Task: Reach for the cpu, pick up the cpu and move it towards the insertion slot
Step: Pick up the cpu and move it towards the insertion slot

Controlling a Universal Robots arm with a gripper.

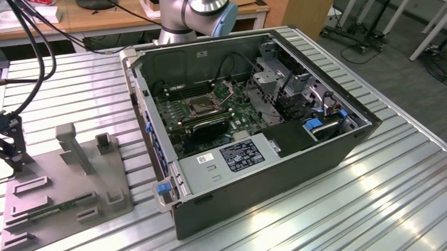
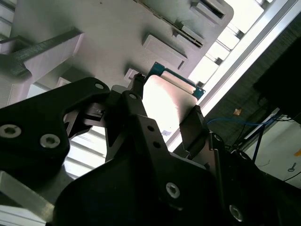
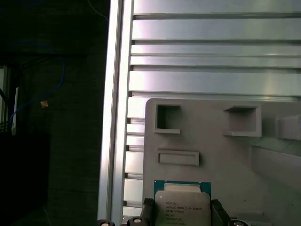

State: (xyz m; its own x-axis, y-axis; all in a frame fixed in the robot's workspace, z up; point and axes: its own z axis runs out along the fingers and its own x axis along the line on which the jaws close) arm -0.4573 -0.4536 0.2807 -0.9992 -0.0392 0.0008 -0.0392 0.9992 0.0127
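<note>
The cpu [image 3: 182, 208], a small square chip with a pale metal face and a green rim, sits between two black fingers [image 3: 218, 213] in both wrist views. My gripper [image 2: 165, 107] is shut on the cpu [image 2: 169, 96], just over the grey fixture plate [image 2: 117, 33]. In the exterior view my gripper [image 1: 14, 157] hangs at the far left, above the back left corner of the grey fixture plate [image 1: 77, 183]. The insertion slot [image 1: 202, 106], a square metal-framed socket, lies on the green board inside the open computer case [image 1: 293, 157], well to the exterior view's right of the gripper.
The fixture plate carries upright grey blocks [image 1: 70, 146] and a thin green circuit strip [image 1: 62, 208]. Black cables [image 1: 28, 57] hang at the exterior view's left. The case walls [image 1: 146, 120] rise between fixture and socket. The table [image 1: 377, 198] is ribbed aluminium.
</note>
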